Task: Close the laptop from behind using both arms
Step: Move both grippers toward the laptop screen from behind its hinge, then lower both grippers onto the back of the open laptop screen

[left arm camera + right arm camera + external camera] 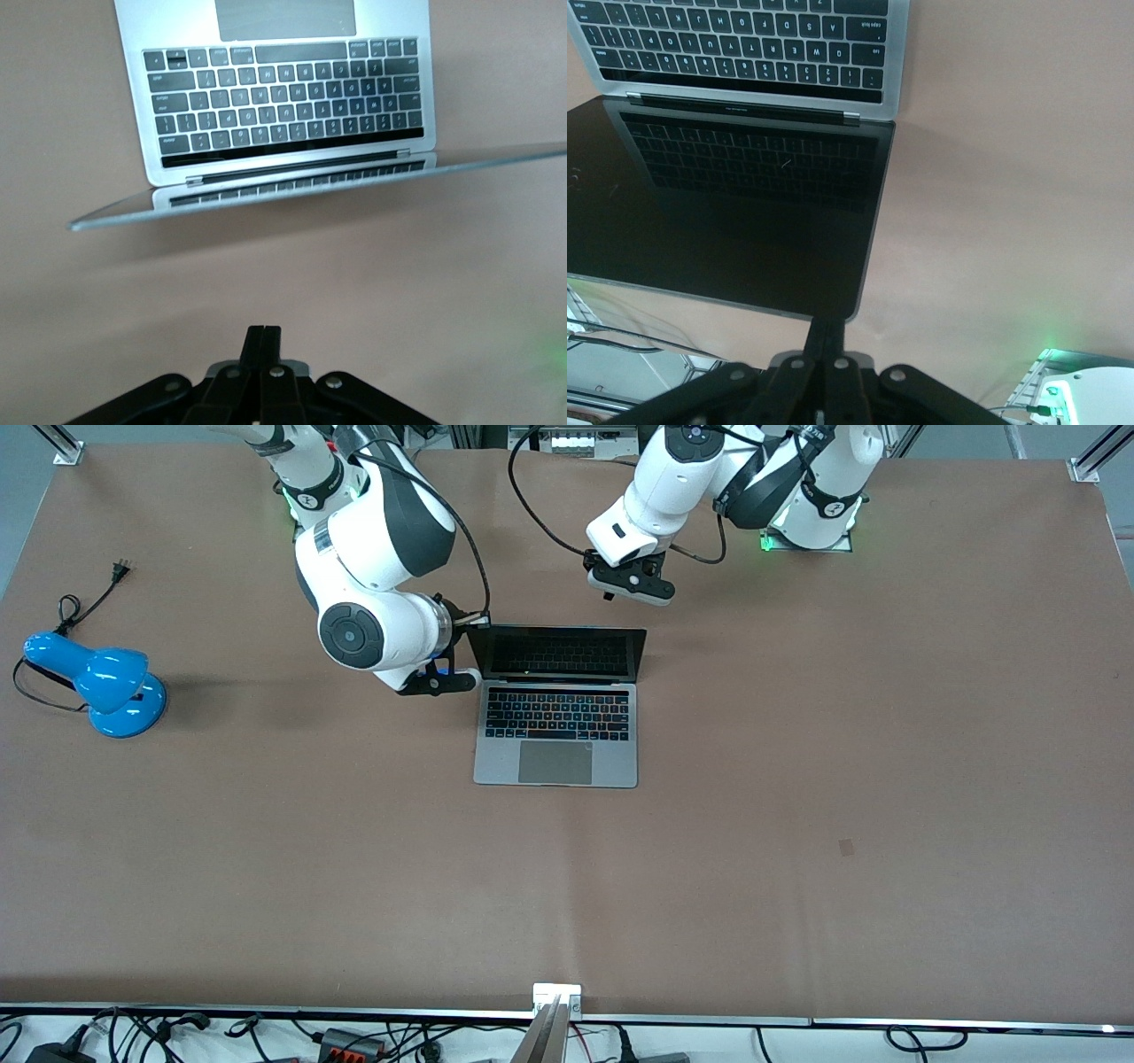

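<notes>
- Laptop [556, 707] sits wide open on the brown table [797, 824] in the front view, lid upright, screen facing the front camera, roughly midway between the two bases. Judging from that, the closing itself is all left to do; only the approach looks under way.
- Same view: the right hand [462, 631] hangs at the lid's top corner toward the right arm's end, forearm laid low. The left hand [631, 583] hovers over bare table by the lid's top edge, apart from it. A blue desk lamp [97, 682] sits well apart, untouched.
- Left wrist view: fingers [263, 341] pressed together, pointing at the lid's thin edge with table showing between. No contact.
- Right wrist view: fingers [825, 332] pressed together, tips right at the dark screen's corner; contact looks likely, though that can't be confirmed.
</notes>
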